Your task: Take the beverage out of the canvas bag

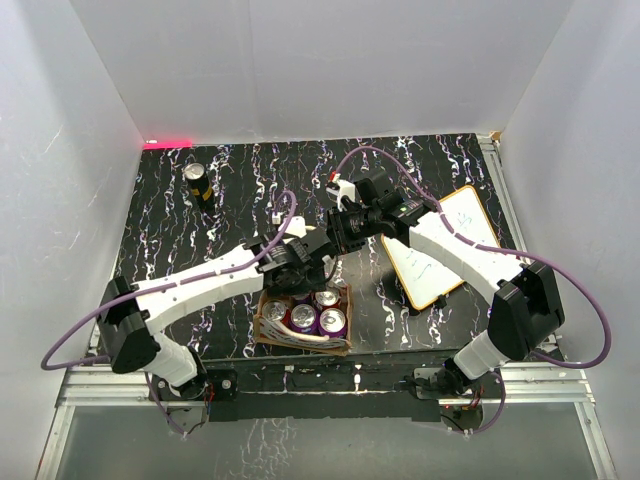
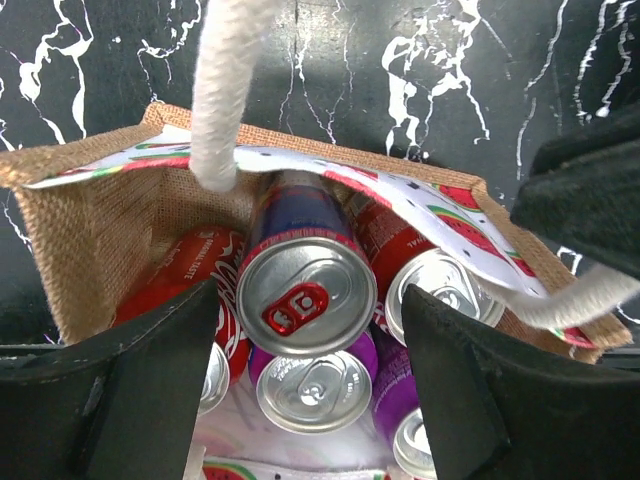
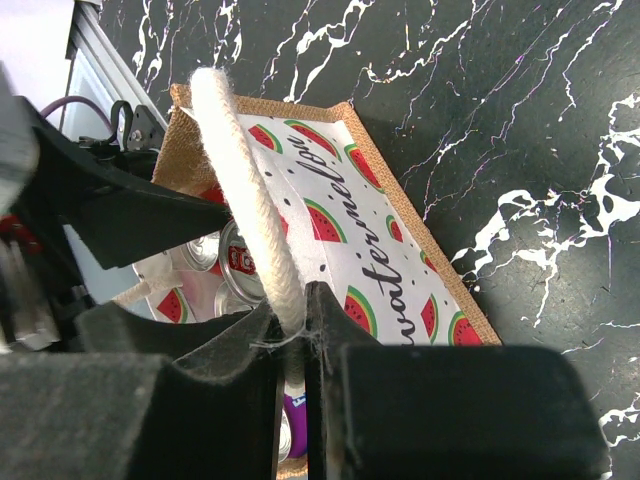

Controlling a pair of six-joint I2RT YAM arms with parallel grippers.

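Note:
The canvas bag (image 1: 262, 325) stands near the front edge and holds several drink cans. In the left wrist view its burlap wall (image 2: 95, 220) and watermelon lining show. A blue and red can with a red tab (image 2: 305, 290) stands higher than the purple cans (image 2: 315, 390) and red cans (image 2: 190, 265). My left gripper (image 2: 310, 300) is open, one finger on each side of this raised can with small gaps; it hovers over the bag (image 1: 300, 265). My right gripper (image 3: 295, 320) is shut on a cream handle (image 3: 240, 180) and holds it up (image 1: 335, 240).
An orange-framed whiteboard (image 1: 440, 250) lies at the right under the right arm. A dark can (image 1: 197, 183) stands at the back left. The bag's other handle (image 1: 315, 340) droops over its front rim. White walls enclose the marbled black table (image 1: 180, 250).

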